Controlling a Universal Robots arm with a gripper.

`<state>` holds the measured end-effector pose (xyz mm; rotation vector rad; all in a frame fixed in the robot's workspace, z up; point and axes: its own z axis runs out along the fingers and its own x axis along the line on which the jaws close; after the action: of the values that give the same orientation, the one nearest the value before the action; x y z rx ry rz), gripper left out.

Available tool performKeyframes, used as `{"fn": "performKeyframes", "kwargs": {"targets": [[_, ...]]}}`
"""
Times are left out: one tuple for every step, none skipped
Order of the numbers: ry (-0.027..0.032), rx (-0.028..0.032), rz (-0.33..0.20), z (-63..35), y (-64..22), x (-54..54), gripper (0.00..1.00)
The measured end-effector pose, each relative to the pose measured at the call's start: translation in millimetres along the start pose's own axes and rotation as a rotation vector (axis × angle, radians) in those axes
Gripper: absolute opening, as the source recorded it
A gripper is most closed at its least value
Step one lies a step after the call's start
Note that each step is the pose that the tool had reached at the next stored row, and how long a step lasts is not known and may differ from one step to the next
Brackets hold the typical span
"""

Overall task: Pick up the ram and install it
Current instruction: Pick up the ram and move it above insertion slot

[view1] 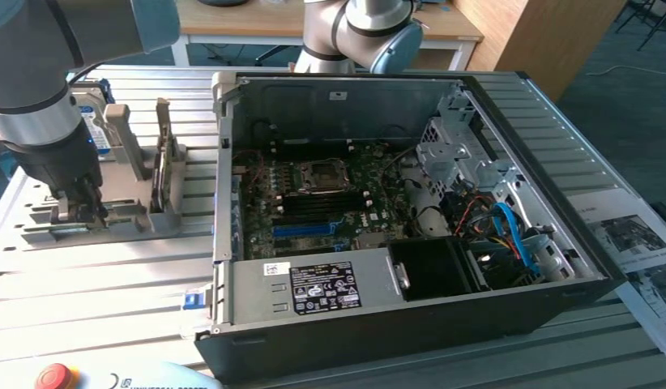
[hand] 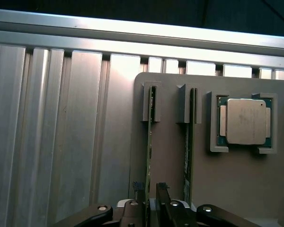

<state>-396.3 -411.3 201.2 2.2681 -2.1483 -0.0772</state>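
straddled the ram (hand: 149, 142) with the gripper (hand: 149, 187), jaws partly parted, a slim gap either side, nothing gripped yet. left that stick upright in its grey holder (hand: 227, 189), beside a second ram stick (hand: 188, 142) and a cpu (hand: 246, 121). farther off, found the motherboard (view1: 311, 194) slots seemingly bare: pickup and install both undone.

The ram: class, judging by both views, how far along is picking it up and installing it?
Done: the gripper is down at the grey holder. In hand: its open jaws straddle one ram stick, which stands edge-on in its holder slot, not yet lifted. Left: the lift and the install. The motherboard slots inside the open case look empty.
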Motion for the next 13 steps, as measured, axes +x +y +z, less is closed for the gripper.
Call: {"fn": "performKeyframes", "kwargs": {"targets": [[0.0,0.0,0.0,0.0,0.0,0.0,0.24],[0.0,0.0,0.0,0.0,0.0,0.0,0.24],[0.0,0.0,0.0,0.0,0.0,0.0,0.24],[0.0,0.0,0.0,0.0,0.0,0.0,0.24],[0.0,0.0,0.0,0.0,0.0,0.0,0.24],[0.0,0.0,0.0,0.0,0.0,0.0,0.24],[0.0,0.0,0.0,0.0,0.0,0.0,0.24],[0.0001,0.0,0.0,0.0,0.0,0.0,0.24],[0.0001,0.0,0.0,0.0,0.0,0.0,0.24],[0.0001,0.0,0.0,0.0,0.0,0.0,0.24],[0.0,0.0,0.0,0.0,0.0,0.0,0.24],[0.0,0.0,0.0,0.0,0.0,0.0,0.24],[0.0,0.0,0.0,0.0,0.0,0.0,0.24]]}}
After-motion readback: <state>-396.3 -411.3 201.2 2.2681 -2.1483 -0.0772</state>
